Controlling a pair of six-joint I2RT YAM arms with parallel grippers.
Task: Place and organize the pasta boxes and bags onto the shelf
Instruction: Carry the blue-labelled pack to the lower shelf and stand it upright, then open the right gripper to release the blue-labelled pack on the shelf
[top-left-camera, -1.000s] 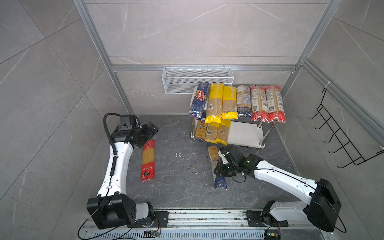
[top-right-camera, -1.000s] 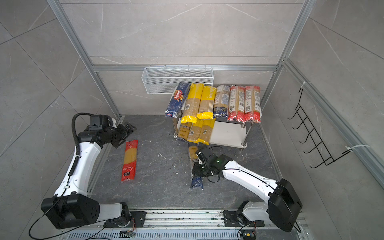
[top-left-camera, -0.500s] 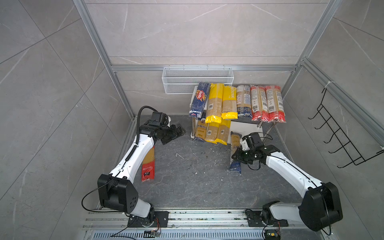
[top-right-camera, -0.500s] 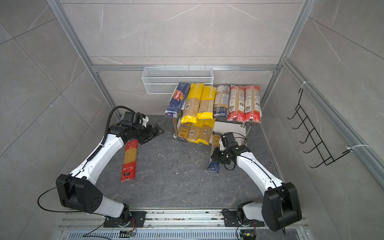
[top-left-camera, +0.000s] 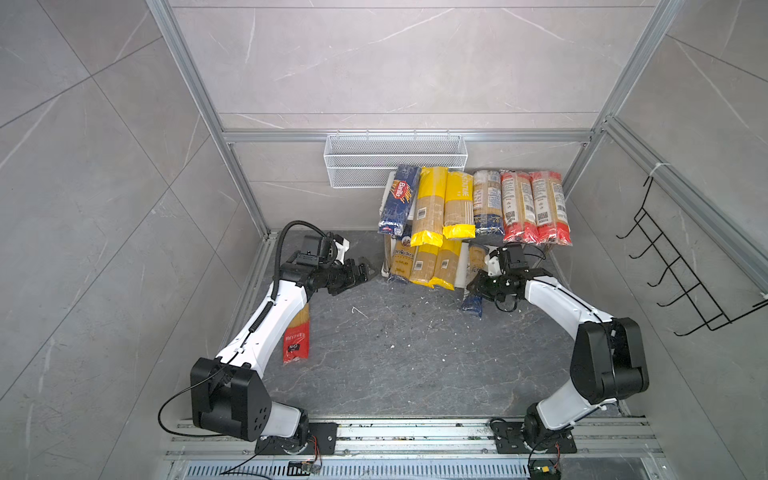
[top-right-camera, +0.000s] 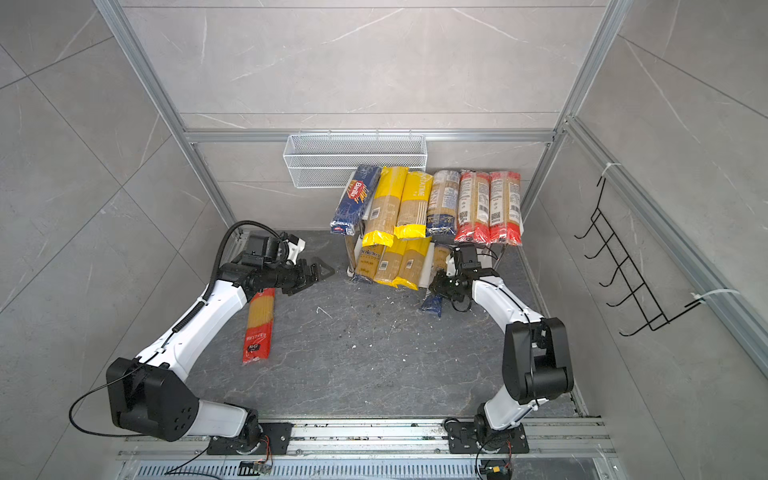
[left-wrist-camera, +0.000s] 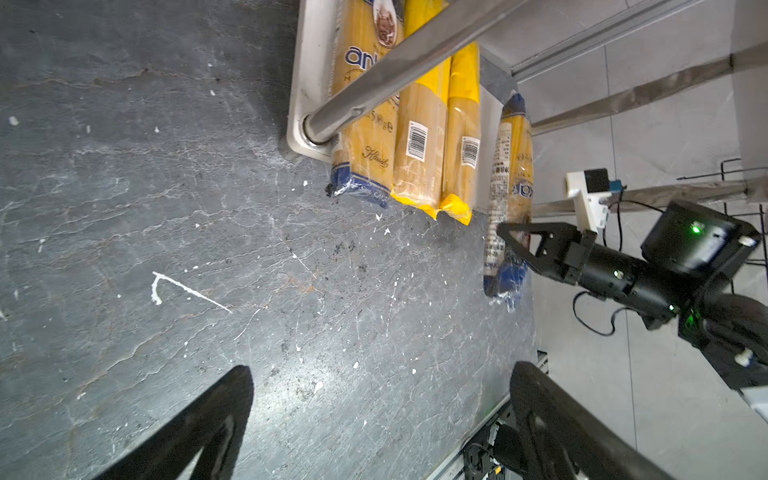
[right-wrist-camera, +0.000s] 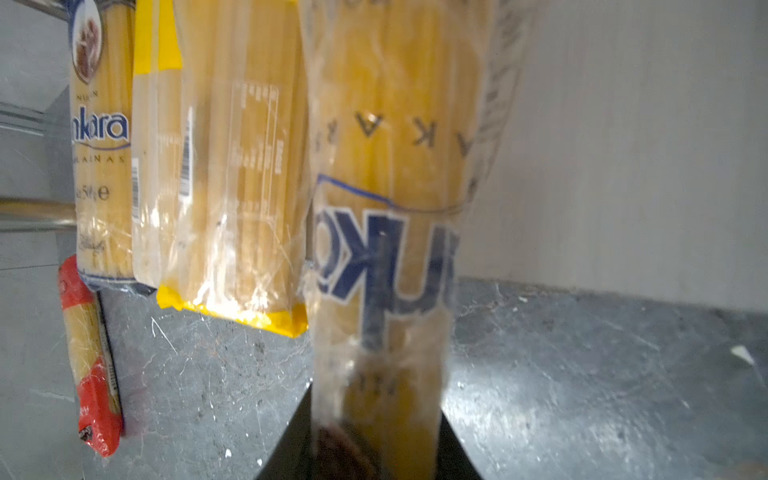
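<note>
Gripping the navy-ended spaghetti bag (top-left-camera: 472, 303), the right tool (top-left-camera: 478, 286) holds it at the lower board of the shelf (top-left-camera: 462, 270), 3 o'clock of the yellow bags (top-left-camera: 432, 266); left tool (top-left-camera: 365, 269) gapes wide, empty, at the shelf's 9 o'clock.

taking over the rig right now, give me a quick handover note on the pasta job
Left gripper: open, empty, hovering over the dark grey floor left of the shelf.
Right gripper: shut on a navy-ended clear spaghetti bag, whose far end points into the lower tier.
Two-tier white shelf with chrome legs: six top-tier packs and three lower-tier packs are done.
Left to do: seat the held bag on the lower board, then fetch the red-ended clear spaghetti pack lying on the floor under the left arm.
</note>
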